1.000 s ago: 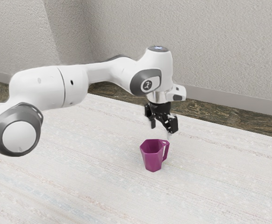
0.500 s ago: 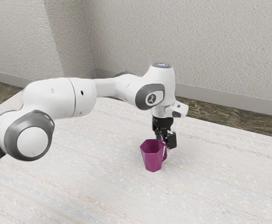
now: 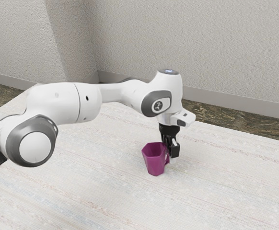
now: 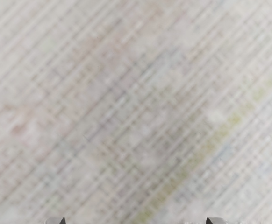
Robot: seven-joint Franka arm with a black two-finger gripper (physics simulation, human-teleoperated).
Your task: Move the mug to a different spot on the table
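Grey stucco wall (image 3: 202, 43) behind, pale woven worktop (image 3: 82, 191) below, and the tool (image 3: 171, 147) was seen poised right at the purple mug (image 3: 154, 159), on its handle side, prongs spread, nothing clamped. The mug was found mid-worktop, standing upright, long axis vertical, mouth up, handle turned toward the exterior view's right. A clean pinch was called for: handle or rim wall centred between the prongs before any squeeze, so the mug would not be tipped.
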